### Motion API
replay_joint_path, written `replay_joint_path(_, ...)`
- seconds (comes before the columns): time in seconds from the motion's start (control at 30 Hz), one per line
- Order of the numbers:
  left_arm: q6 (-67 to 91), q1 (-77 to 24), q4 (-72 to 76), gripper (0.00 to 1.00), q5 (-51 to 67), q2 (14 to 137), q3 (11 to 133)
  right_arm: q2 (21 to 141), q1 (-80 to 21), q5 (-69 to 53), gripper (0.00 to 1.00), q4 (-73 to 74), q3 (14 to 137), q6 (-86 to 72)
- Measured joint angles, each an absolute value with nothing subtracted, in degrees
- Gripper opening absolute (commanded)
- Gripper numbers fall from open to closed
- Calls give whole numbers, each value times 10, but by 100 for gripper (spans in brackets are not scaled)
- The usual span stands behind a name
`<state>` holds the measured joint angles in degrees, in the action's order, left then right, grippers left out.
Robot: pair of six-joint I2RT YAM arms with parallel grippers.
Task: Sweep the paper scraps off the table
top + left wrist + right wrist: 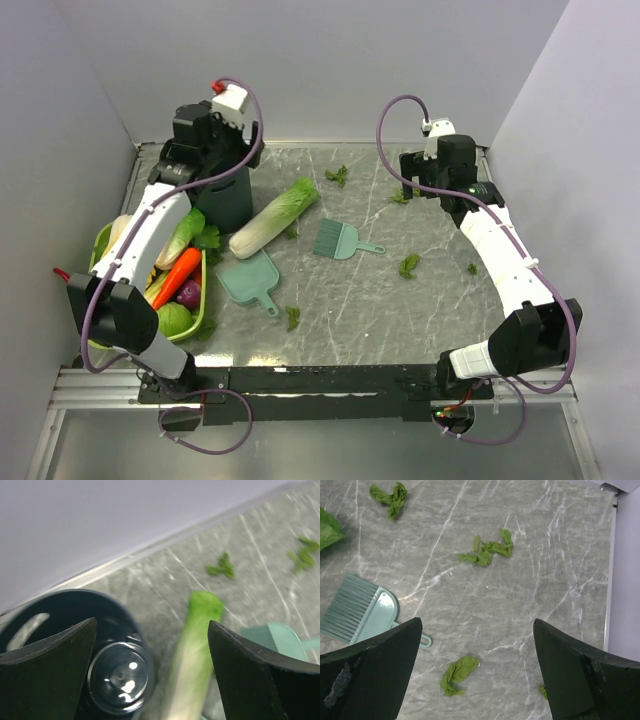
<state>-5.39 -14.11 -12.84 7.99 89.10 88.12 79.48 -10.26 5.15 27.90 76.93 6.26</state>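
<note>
While the left hand [151, 624] and right hand [477, 621] are held apart and empty, scraps [487, 550] are spread on the surface [560, 555].

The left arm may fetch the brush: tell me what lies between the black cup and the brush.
The cabbage lies slantwise between the black cup and the brush; the top view shows it.

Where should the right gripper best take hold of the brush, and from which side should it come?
Probably the short handle of the brush, from above, fingers across it. The brush lies flat on the table, bristles toward the cabbage, handle pointing to the right arm's side with bare table around it, so the open right gripper has room.
</note>
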Motion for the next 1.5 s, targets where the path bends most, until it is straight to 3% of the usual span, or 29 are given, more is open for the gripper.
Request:
replay_joint_path(0.37, -134, -213, -244, 96, 182, 880, 874, 795, -123, 31, 100, 283, 769, 122)
replay_joint_path(0.67, -220, -232, -386, 98, 263, 842, 830, 771, -143, -89, 99, 317, 721, 211)
replay_joint_path(0.77, -248, -232, -432, 97, 267, 836, 796, 761, -144, -139, 89, 331, 695, 227)
replay_joint_path(1.03, -274, -235, -515, 96, 252, 869, 732, 767, -145, -268, 93, 423, 674, 337)
replay_joint_path(1.1, -272, -235, -517, 96, 249, 875, 719, 786, -145, -283, 100, 447, 683, 370)
replay_joint_path(1.2, -262, -235, -508, 96, 252, 876, 704, 837, -144, -307, 100, 475, 707, 426)
replay_joint_path(1.33, -229, -235, -482, 95, 267, 876, 701, 908, -142, -317, 90, 488, 726, 487)
replay_joint_path(1.5, -203, -235, -467, 90, 284, 876, 711, 982, -142, -320, 85, 491, 775, 536)
